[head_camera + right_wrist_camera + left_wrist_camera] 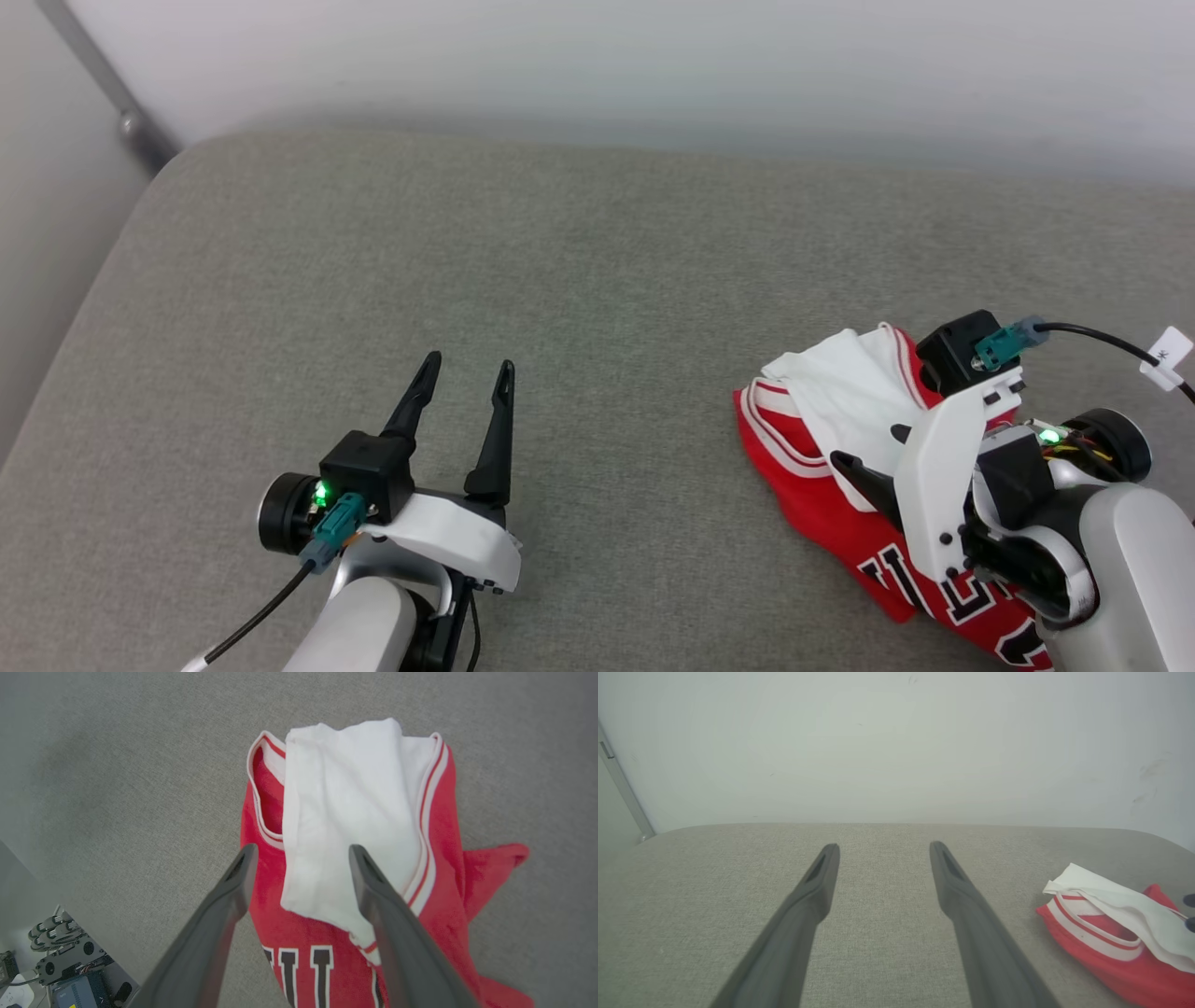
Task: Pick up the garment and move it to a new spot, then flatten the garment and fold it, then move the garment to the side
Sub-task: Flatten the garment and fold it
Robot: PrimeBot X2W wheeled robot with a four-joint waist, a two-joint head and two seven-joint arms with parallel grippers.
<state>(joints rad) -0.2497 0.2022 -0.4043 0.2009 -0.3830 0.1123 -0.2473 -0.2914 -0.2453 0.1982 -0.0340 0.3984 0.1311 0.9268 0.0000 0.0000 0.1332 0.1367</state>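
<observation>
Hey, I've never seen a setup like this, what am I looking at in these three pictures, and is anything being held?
It is a two-armed robot working at a grey fabric-covered surface. One picture looks down from its head; the other two look along each arm's two long dark fingers. A crumpled bright red jersey with white trim and black lettering lies on the robot's right. The right hand hangs over it, jaws apart, gripping nothing. The left hand is also open and empty, away from the jersey. So nothing is held.

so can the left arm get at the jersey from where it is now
Probably yes. The left tool is open, with bare grey cushion between it and the garment. The right tool, open above the garment, may crowd it.
</observation>
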